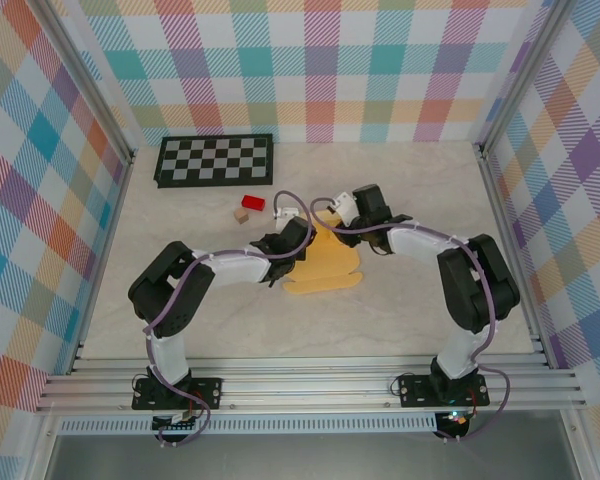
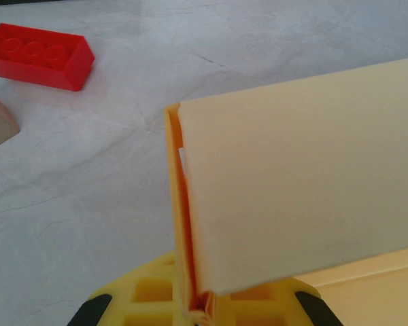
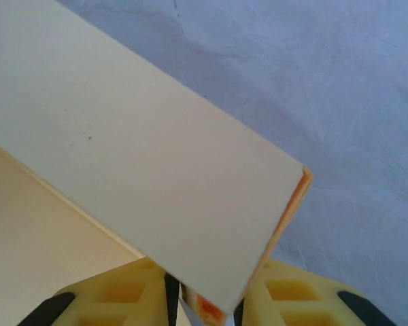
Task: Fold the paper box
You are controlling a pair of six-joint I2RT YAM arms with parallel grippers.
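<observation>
Half-folded yellow-orange paper box [image 1: 325,265] lies mid-counter [image 1: 410,310], between both arms. Left end effector [image 2: 201,310] is clenched on a raised, doubled wall. Right end effector [image 3: 205,302] straddles another wall, its grip unclear. Uneven pulling could tear or unfold the thin card.

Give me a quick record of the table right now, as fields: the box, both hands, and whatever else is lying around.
paper box: yellow-orange, partly folded, mid-table, one wall raised
left hand: shut on a raised box wall
right hand: fingers either side of a box wall; grip unclear
red block: loose, beyond the box, to its left
tan cube: next to the red block
checkerboard: flat at the far left of the table
</observation>
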